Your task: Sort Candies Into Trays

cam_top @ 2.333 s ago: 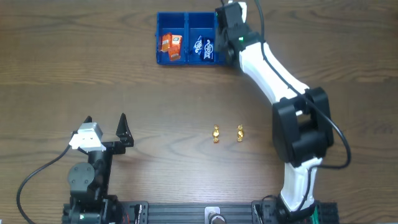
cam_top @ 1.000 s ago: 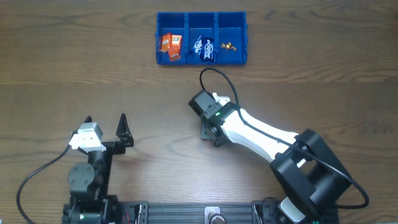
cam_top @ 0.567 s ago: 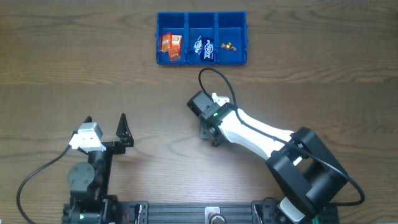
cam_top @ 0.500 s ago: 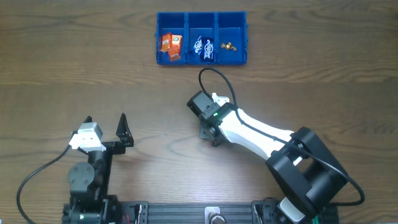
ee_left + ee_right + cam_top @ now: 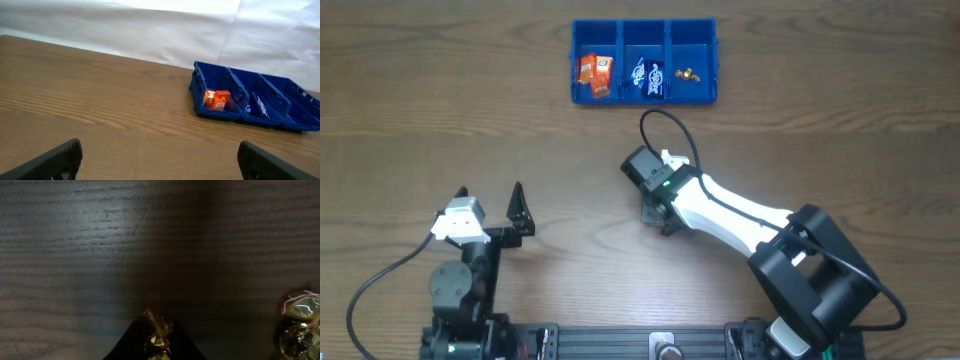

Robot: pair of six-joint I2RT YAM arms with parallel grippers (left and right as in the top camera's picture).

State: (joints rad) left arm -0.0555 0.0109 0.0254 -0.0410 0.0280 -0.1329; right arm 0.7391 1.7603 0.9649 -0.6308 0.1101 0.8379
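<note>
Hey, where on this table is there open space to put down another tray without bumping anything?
The widest bare wood lies between the blue tray and the left gripper; the table's far right corner beside the tray is free too. Crowded: mid-table, where the right gripper is shut on a gold candy with a second candy close by.

Top camera was fixed overhead and looked straight down on the tabletop, arm bases along its lower edge. Left wrist camera sat low, facing nearly level across the wood toward the blue tray and a white wall, well back from both. Right wrist camera hung very close over the tabletop, facing down, a gold candy at the right pincer. Overhead and left wrist views shared the tray. Overhead also took in the right wrist's mid-table patch.
</note>
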